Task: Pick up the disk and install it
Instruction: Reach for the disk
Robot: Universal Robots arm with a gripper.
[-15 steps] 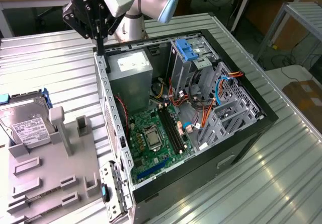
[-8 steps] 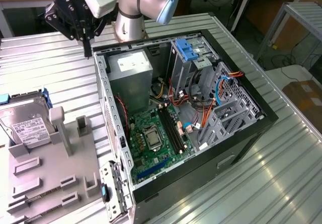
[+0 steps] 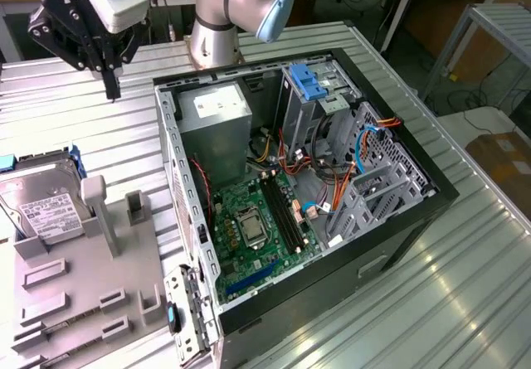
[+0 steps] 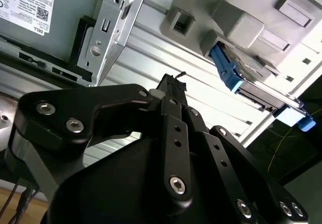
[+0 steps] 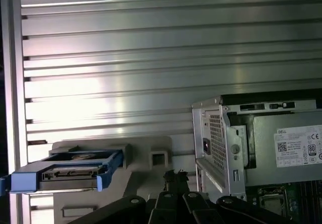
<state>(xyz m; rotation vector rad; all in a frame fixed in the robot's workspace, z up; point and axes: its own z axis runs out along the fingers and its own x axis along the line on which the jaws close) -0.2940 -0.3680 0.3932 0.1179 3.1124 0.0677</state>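
Observation:
The disk (image 3: 40,205), a silver hard drive with a white printed label and blue side rails, rests tilted in a grey holder (image 3: 91,294) at the exterior view's left. Both wrist views show it edge-on, with its blue rail (image 4: 227,73) and its front edge (image 5: 65,171). My gripper (image 3: 112,85) hangs above the ribbed table, behind the disk and well apart from it. Its black fingertips (image 4: 173,84) meet at one point, shut with nothing between them, and they appear again in the first wrist view (image 5: 174,175).
An open computer case (image 3: 415,195) lies on its side in the middle of the table, with a green motherboard (image 3: 257,220), a grey power supply (image 3: 216,118) and a blue bracket (image 3: 309,80) in the drive bay. A metal rack (image 3: 498,29) stands at the far right.

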